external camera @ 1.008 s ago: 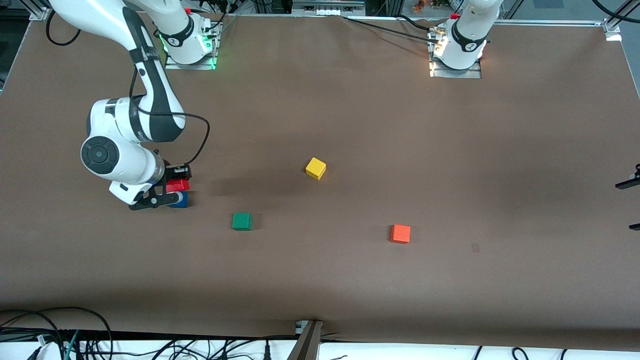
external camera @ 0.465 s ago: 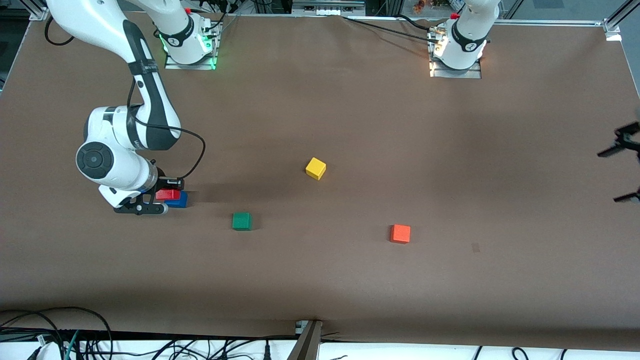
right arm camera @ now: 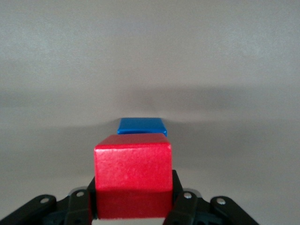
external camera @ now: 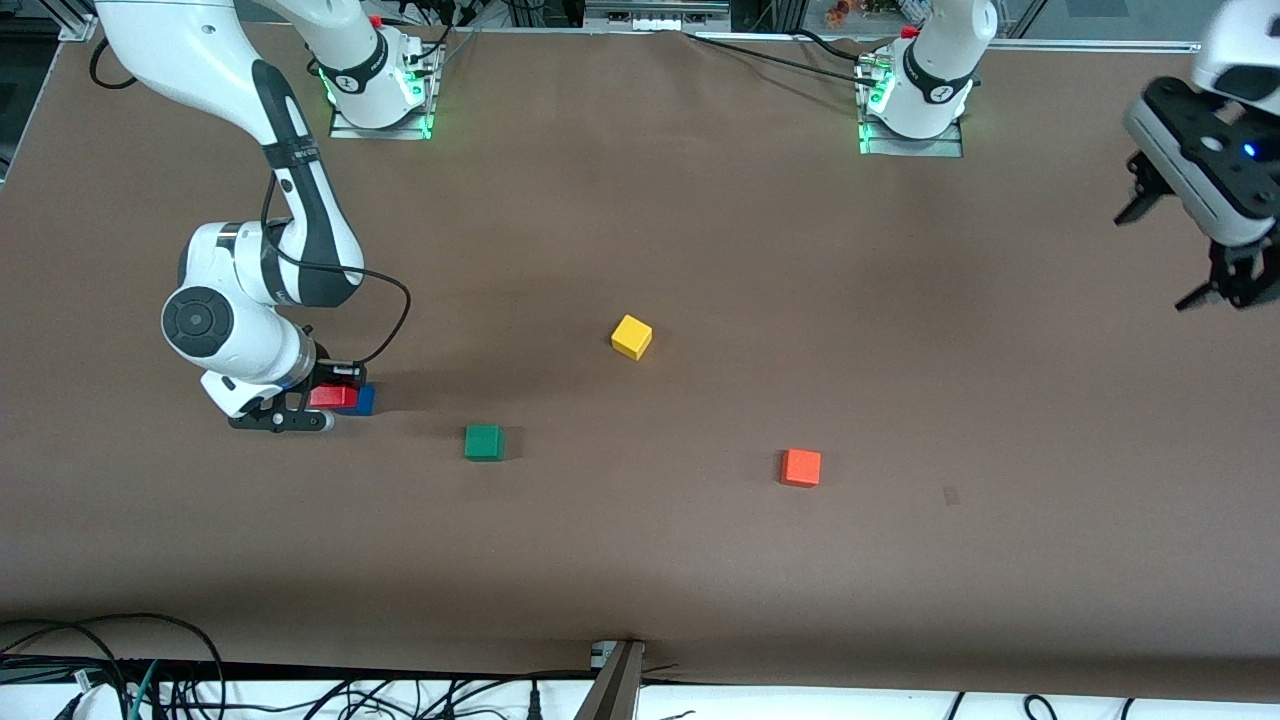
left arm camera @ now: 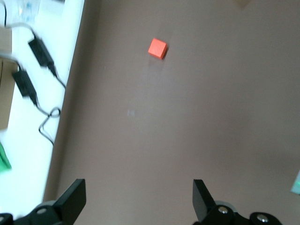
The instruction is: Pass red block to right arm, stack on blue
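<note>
The right tool (external camera: 312, 405) was clamped on the red block (external camera: 333, 396), low at the right arm's end of the surface (external camera: 700, 250). The blue cube (external camera: 361, 400) rested on the surface just beneath the red block. In the right wrist view, the red block (right arm camera: 133, 180) sat between the black fingers (right arm camera: 185, 206), and the blue cube (right arm camera: 141, 126) showed just past its top edge. Compared with one second earlier, the red block had come down over the blue cube. The left tool (external camera: 1195, 245), fingers apart, had risen into fuller view at the left arm's end of the surface. The yellow cube (external camera: 631, 336), green cube (external camera: 484, 442) and orange cube (external camera: 801, 467) had not moved.
</note>
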